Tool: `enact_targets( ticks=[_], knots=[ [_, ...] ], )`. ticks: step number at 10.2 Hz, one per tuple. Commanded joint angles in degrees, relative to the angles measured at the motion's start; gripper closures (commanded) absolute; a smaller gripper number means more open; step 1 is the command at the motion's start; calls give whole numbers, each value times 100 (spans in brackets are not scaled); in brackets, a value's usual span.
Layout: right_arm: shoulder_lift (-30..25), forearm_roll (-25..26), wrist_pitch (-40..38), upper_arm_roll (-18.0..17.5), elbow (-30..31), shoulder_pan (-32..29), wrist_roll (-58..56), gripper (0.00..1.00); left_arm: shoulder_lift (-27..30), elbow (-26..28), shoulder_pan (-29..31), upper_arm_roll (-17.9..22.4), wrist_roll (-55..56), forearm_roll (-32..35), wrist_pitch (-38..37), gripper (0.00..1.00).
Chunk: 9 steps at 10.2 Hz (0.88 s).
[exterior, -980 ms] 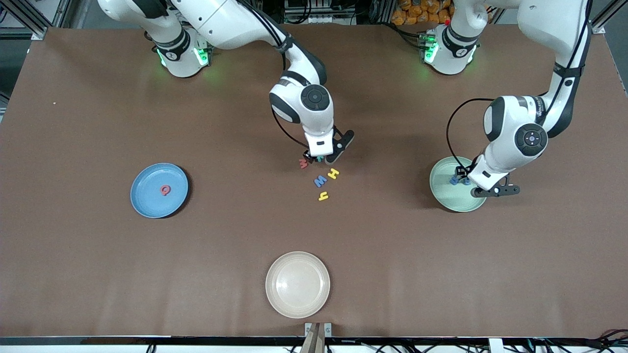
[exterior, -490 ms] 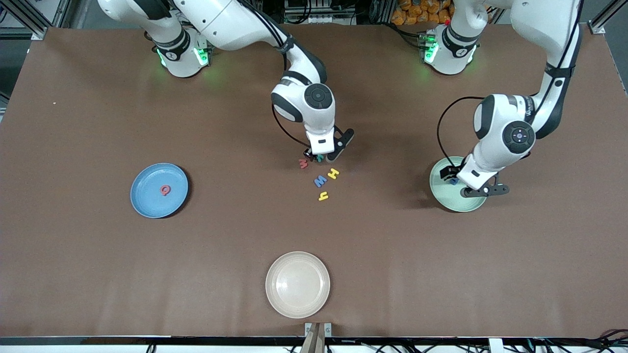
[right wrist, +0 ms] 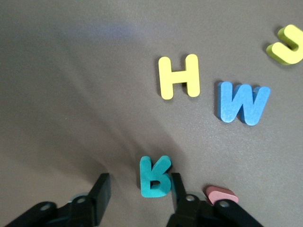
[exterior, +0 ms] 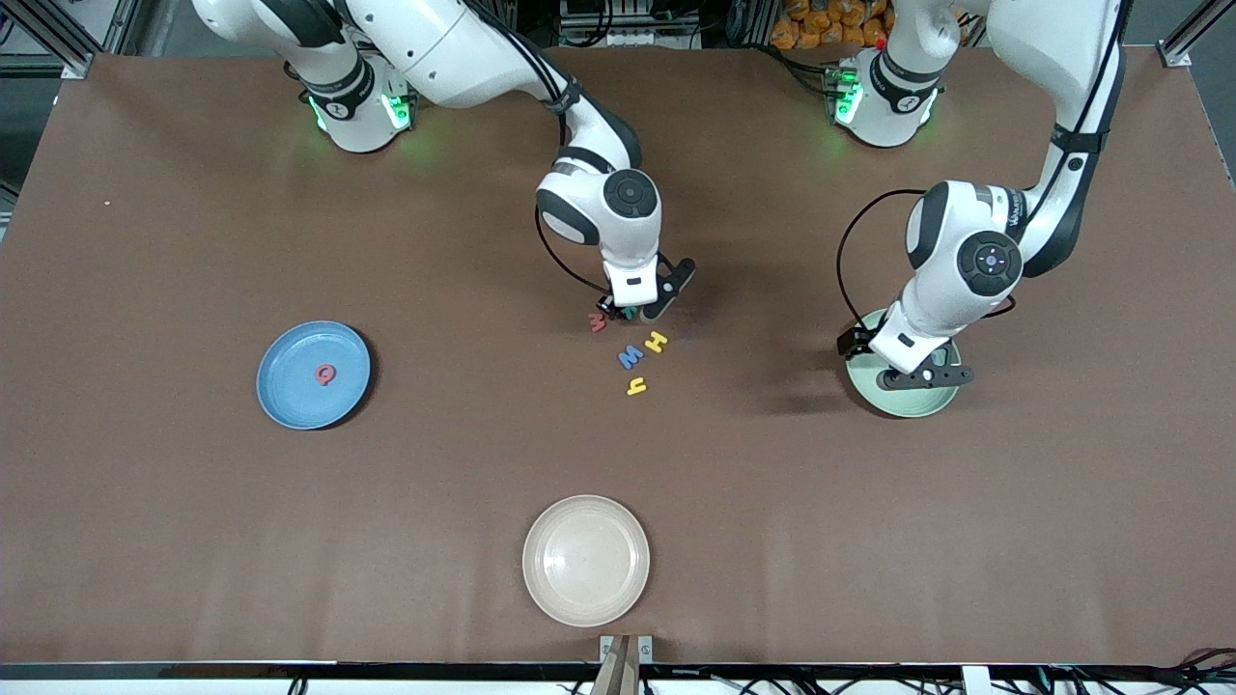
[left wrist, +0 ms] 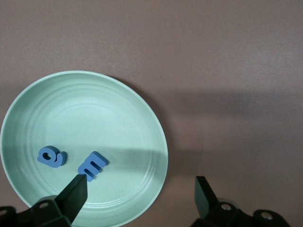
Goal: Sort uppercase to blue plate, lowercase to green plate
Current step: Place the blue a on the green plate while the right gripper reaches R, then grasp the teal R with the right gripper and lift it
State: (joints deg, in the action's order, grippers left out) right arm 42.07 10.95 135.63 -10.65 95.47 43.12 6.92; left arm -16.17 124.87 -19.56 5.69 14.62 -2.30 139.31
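Observation:
My right gripper (right wrist: 139,196) is down at the table among the loose letters, open, with the teal R (right wrist: 155,176) between its fingers and touching one of them. Beside it lie the red m (exterior: 598,322), yellow H (right wrist: 179,75), blue W (right wrist: 243,101) and yellow h (exterior: 636,387). The blue plate (exterior: 280,386) toward the right arm's end holds the red Q (exterior: 326,375). My left gripper (left wrist: 139,196) hangs open and holds nothing over the rim of the green plate (left wrist: 142,118). Two blue lowercase letters (left wrist: 92,166) lie in that plate.
A cream plate (exterior: 586,560) sits near the table's front edge, nearer to the front camera than the loose letters. Bare brown table lies between the plates.
The left gripper opened, left a blue letter in the green plate and lifted toward the plate's rim. The right gripper's fingers narrowed around the teal R.

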Motion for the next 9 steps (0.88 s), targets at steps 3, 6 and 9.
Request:
enact_targets(
  ticks=[3, 6, 9],
  knots=[
    [126, 153, 78, -25, -107, -5, 152, 53, 9, -77, -83, -15, 23, -200, -27, 0],
    [126, 180, 78, -25, -116, -40, 100, 88, -26, -86, -180, 2, 50, -464, -27, 0],
    [-354, 128, -132, -42, -90, -241, 90, 100, -18, -129, -215, 2, 67, -499, -44, 0]
  ],
)
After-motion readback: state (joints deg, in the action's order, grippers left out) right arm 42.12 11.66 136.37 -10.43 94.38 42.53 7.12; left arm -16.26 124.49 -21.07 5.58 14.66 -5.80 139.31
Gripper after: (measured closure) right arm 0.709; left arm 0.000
